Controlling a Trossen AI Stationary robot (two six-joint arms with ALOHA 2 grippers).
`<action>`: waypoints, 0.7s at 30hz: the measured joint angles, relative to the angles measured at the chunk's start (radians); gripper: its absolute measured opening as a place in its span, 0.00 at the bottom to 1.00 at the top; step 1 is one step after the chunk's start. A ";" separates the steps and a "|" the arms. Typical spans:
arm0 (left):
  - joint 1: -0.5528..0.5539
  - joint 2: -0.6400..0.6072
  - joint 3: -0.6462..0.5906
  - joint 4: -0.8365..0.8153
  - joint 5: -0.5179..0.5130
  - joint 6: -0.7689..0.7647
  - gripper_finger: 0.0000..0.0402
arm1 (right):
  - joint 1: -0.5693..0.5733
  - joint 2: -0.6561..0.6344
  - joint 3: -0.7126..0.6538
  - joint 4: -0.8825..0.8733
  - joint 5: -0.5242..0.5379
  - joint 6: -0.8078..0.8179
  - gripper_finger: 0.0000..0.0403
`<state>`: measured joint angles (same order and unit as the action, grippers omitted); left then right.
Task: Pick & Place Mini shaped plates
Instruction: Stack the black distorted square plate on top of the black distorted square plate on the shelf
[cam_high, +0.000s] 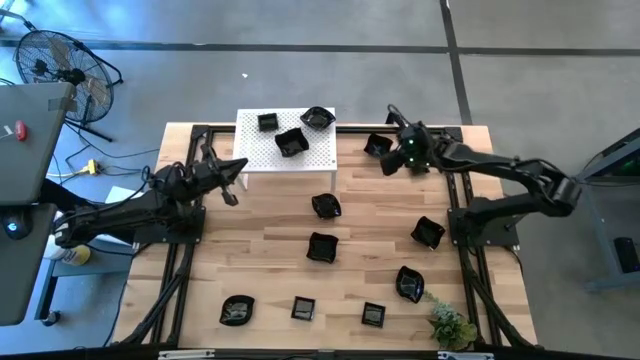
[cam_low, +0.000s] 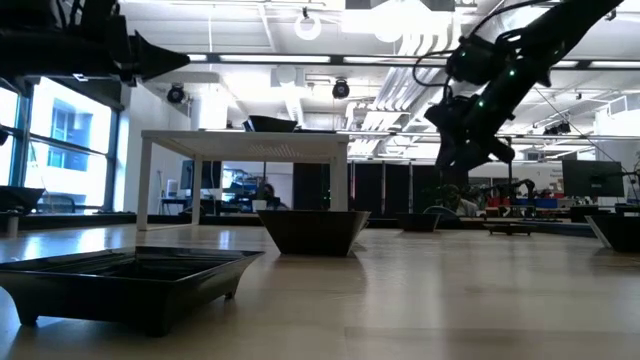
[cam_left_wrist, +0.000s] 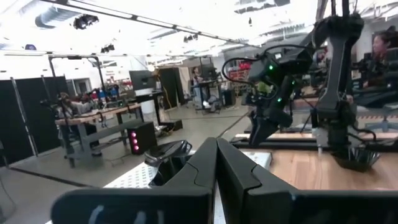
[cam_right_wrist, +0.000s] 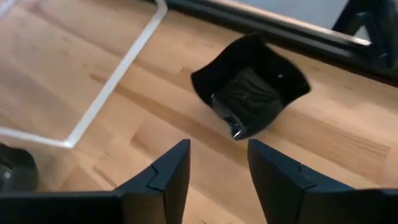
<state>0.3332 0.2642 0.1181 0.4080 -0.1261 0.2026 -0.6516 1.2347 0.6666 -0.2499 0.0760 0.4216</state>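
Note:
Three glossy black mini plates (cam_high: 291, 142) sit on the white perforated platform (cam_high: 255, 155) at the table's far side. Several more lie on the wooden table, among them one at the far right (cam_high: 377, 145), which also shows in the right wrist view (cam_right_wrist: 249, 93). My right gripper (cam_high: 390, 166) (cam_right_wrist: 217, 168) hangs open and empty above the table, just on the near side of that plate. My left gripper (cam_high: 238, 168) (cam_left_wrist: 216, 165) is shut and empty, raised beside the platform's left near corner.
Loose plates lie mid-table (cam_high: 326, 206) (cam_high: 322, 247), at the right (cam_high: 428, 232) (cam_high: 409, 283) and along the near edge (cam_high: 237, 310) (cam_high: 303, 308) (cam_high: 373, 315). A small green plant (cam_high: 450, 325) stands at the near right corner. A platform leg (cam_right_wrist: 118, 74) stands close to my left gripper.

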 joint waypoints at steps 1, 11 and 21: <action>0.000 0.002 0.000 0.000 0.000 0.001 0.01 | 0.006 0.007 0.000 0.001 0.012 0.000 0.41; 0.000 0.002 0.000 0.001 -0.017 0.002 0.01 | -0.041 0.142 0.000 0.062 0.116 0.218 0.42; 0.000 0.002 0.001 0.000 -0.018 -0.001 0.01 | -0.014 0.298 0.000 0.205 0.251 0.312 0.33</action>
<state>0.3332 0.2661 0.1192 0.4084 -0.1444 0.2016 -0.6651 1.5332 0.6670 -0.0446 0.3273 0.7334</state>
